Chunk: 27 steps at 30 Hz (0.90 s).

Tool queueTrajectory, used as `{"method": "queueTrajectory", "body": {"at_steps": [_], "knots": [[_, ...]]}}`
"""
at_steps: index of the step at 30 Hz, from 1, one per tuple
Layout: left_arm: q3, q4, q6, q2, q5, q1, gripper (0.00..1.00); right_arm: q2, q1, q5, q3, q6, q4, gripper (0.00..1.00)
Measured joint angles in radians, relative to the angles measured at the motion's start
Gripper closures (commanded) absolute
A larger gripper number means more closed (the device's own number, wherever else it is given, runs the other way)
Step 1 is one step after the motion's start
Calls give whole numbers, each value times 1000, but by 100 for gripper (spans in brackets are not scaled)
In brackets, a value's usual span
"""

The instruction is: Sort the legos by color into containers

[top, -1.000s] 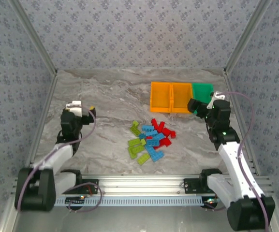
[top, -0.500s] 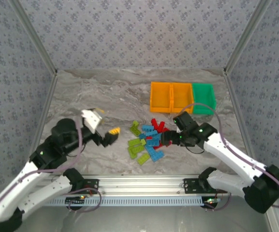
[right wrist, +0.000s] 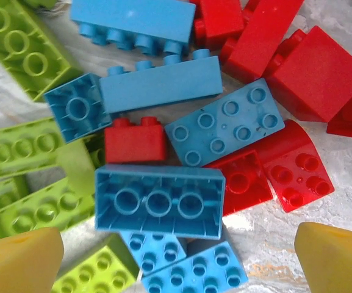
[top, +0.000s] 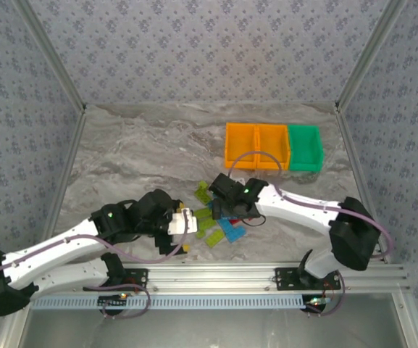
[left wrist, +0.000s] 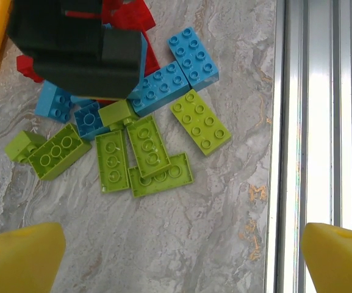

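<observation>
Left end effector (left wrist: 179, 259) spread apart near legos (left wrist: 145, 146), right end effector (right wrist: 177, 255) apart — over them

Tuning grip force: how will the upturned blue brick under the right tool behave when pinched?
The upturned blue brick looks hollow, thin-walled and rigid: probably stiff and light. Its smooth walls may slip. Boxy, so unlikely to roll, but touching neighbours could shift.
</observation>
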Motion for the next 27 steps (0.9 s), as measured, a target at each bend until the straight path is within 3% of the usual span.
{"method": "queueTrajectory", "body": {"at_steps": [4,9,17,22,27], "knots": [[-9,-19,21,-57,-1,0,1,75,1,8,0,33,39,1],[-60,-13,38,-182,-1,0,1,154,3,-1,28,48,71,22],[-77,16,56,-235,-5,0,1,171,9,25,51,94,70,46],[-90,23,56,-247,-7,0,1,145,18,45,49,100,56,50],[-103,43,56,-263,-25,0,1,-11,12,86,39,107,19,50]]}}
